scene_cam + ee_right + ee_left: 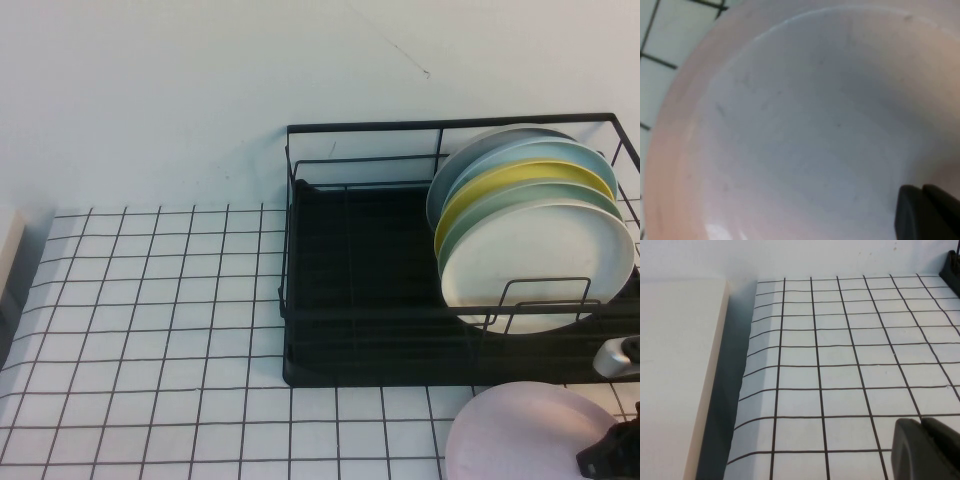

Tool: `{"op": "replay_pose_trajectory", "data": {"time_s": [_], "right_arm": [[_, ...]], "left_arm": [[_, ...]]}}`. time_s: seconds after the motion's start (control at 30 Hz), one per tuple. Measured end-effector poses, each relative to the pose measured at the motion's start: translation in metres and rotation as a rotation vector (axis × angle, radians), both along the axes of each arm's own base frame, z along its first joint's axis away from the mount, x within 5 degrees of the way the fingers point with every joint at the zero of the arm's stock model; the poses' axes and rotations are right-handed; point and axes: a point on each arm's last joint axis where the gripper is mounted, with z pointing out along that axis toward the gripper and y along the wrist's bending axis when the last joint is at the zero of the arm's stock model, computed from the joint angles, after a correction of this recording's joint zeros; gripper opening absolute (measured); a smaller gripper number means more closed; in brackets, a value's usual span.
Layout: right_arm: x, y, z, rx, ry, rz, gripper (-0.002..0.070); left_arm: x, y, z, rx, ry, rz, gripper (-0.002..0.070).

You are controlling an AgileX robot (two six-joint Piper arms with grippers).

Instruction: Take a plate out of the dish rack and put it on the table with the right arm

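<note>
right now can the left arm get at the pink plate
Probably not easily. The pink plate lies on the table at the robot's near right, with the shut right tool over its rim. The left tool sits far left, by the table's edge.

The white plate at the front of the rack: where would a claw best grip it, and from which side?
Probably its top rim, from above. The white plate stands on edge in the rack, its lower part behind wires and other plates close behind it. The right claw is shut at the pink plate; the left claw is over the table.
</note>
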Motion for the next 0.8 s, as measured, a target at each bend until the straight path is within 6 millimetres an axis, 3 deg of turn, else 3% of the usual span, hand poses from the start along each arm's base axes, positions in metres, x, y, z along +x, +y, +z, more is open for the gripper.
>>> {"op": "replay_pose_trajectory", "data": {"time_s": [0.2, 0.5, 0.63, 0.8], "right_arm": [[0.01, -0.004, -0.007, -0.037, -0.043, -0.07, -0.0002], [0.02, -0.005, -0.003, -0.029, -0.15, -0.108, -0.0002], [0.022, 0.0, 0.024, 0.034, -0.269, -0.063, -0.0002], [0.015, 0.002, 0.083, 0.05, -0.529, -0.009, -0.0002]], "left_arm": [[0.0, 0.0, 0.0, 0.0, 0.0, 0.0, -0.0003], [0.0, 0.0, 0.0, 0.0, 0.0, 0.0, -0.0003], [0.0, 0.0, 0.0, 0.0, 0.0, 0.0, -0.0003], [0.0, 0.0, 0.0, 0.0, 0.0, 0.0, -0.0003]]}}
